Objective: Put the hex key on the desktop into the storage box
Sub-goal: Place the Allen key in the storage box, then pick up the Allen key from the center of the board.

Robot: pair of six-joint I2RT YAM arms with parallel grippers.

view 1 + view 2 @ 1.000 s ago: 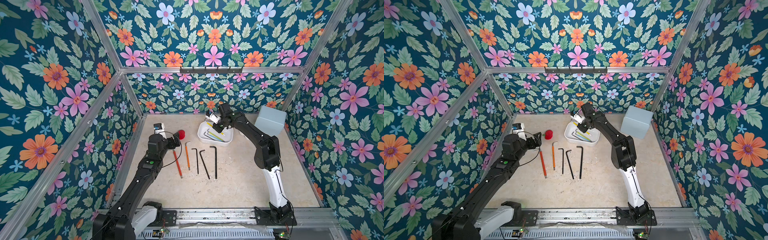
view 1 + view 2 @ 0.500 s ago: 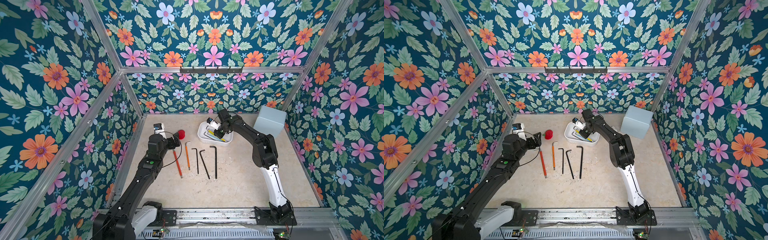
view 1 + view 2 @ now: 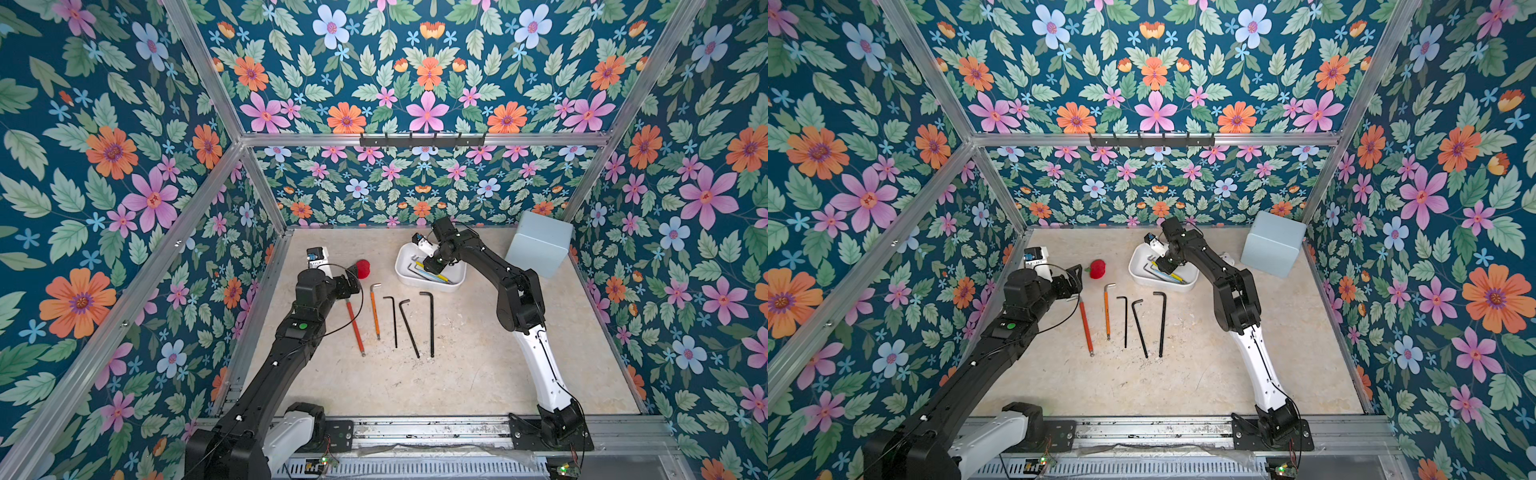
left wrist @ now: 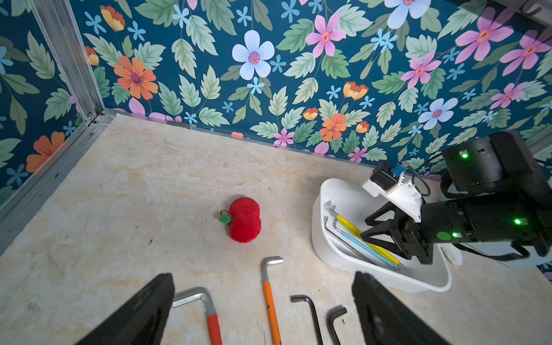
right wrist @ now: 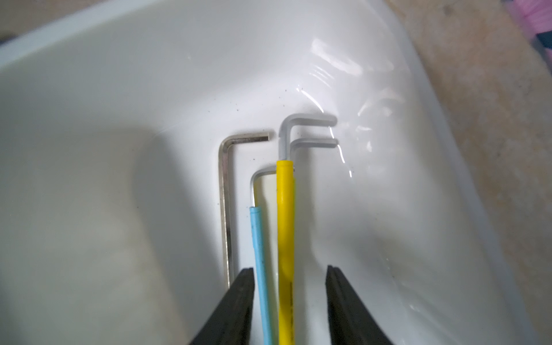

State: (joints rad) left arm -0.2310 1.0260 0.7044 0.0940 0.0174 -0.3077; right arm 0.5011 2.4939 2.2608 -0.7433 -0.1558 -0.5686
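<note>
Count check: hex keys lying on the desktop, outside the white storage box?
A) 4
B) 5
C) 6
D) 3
B: one red-sleeved hex key, one orange-sleeved hex key and three black hex keys lie in a row on the desktop, outside the storage box.

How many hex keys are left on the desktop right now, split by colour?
Red-sleeved hex key: 1
Orange-sleeved hex key: 1
Black hex keys: 3
Total on the desktop: 5
</note>
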